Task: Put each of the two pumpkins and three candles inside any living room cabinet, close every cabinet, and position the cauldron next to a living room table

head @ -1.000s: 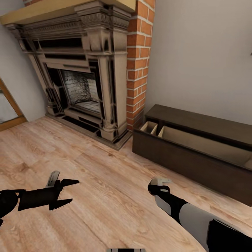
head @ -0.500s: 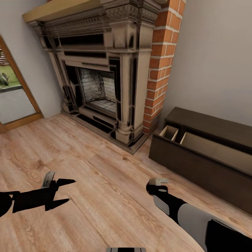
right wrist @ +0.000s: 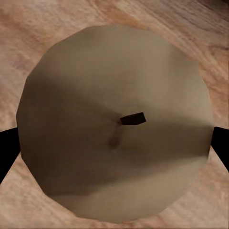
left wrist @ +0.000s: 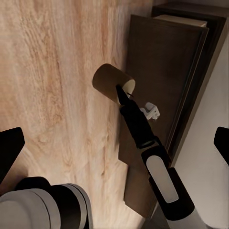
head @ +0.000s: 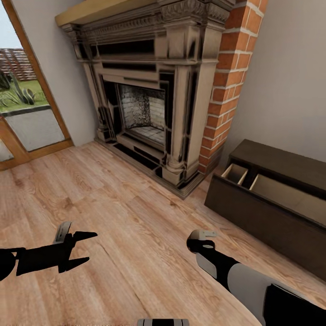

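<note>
My right gripper (head: 201, 239) hangs low over the wooden floor, shut on a pale beige candle (right wrist: 114, 119) whose flat round top and dark wick face the right wrist camera. The same candle (left wrist: 113, 85) shows in the left wrist view at the tip of the right arm. My left gripper (head: 86, 248) is open and holds nothing, hovering over the floor at the left. The dark brown cabinet (head: 267, 222) stands along the wall at the right, its front (left wrist: 162, 62) pulled out and two pale beige compartments (head: 235, 174) open on top. Pumpkins, cauldron and table are out of view.
A large beige and black fireplace (head: 149, 104) with a brick column (head: 226, 90) stands ahead, just left of the cabinet. A wood-framed glass door (head: 27, 113) to the outside is at the far left. Open wooden floor (head: 127, 217) lies between me and them.
The camera has turned left: fireplace and cabinet have slid right in the picture and the glass door has come into view. Both arms keep their pose, the candle still held.
</note>
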